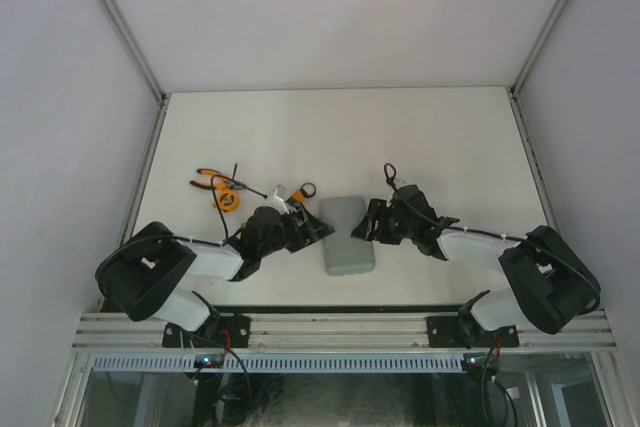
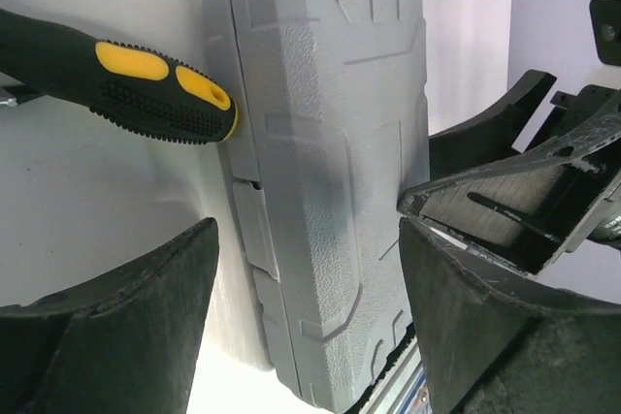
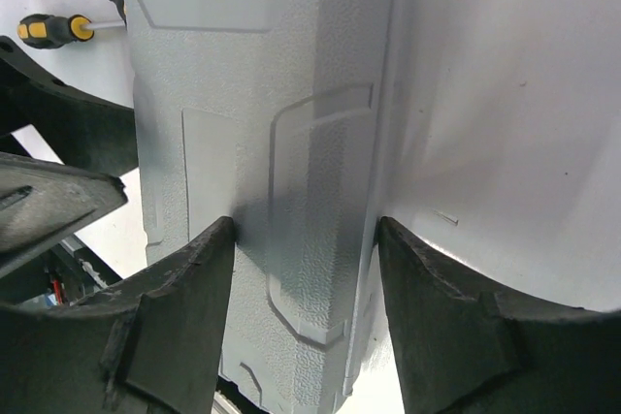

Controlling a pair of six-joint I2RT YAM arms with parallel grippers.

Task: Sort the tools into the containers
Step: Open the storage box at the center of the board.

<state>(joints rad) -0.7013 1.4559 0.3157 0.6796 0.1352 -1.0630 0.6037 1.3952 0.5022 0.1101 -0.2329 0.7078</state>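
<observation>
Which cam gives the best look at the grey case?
Left wrist: the grey case fills much of the frame, closed, with its moulded lid and side seam clear. Top external shows the grey case whole but small. Right wrist shows only part of its lid, close up.

Closed grey case (image 1: 349, 235) flat, tools (image 1: 229, 197) alongside

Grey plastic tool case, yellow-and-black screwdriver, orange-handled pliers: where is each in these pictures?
Grey plastic tool case (image 1: 348, 237): top view, middle of the closed lid.
Yellow-and-black screwdriver (image 2: 146, 89): left wrist view, on the handle.
Orange-handled pliers (image 1: 207, 180): top view, on the orange handles.
</observation>
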